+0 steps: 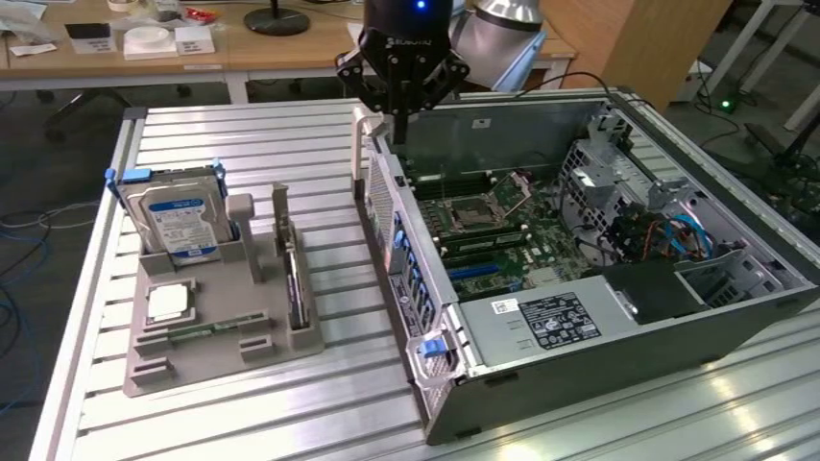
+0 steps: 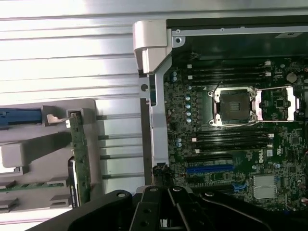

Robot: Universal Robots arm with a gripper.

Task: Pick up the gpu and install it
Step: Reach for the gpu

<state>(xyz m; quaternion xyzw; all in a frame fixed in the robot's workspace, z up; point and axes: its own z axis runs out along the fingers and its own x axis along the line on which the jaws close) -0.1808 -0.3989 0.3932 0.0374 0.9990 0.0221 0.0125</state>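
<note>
The gpu stands edge-on as a slim dark blade in the grey holder, on the exterior view's left; in the wrist view its greenish edge runs along the holder's side. My gripper hangs over the back corner of the open computer case, above the case wall, well apart from the gpu. Its fingers are drawn together with nothing between them. Inside the case lies the motherboard with a blue slot and an empty processor socket.
The holder also carries a silver hard drive with a blue-white label, a small square processor chip and a memory stick. All rests on a ribbed aluminium table. Desks with clutter stand behind.
</note>
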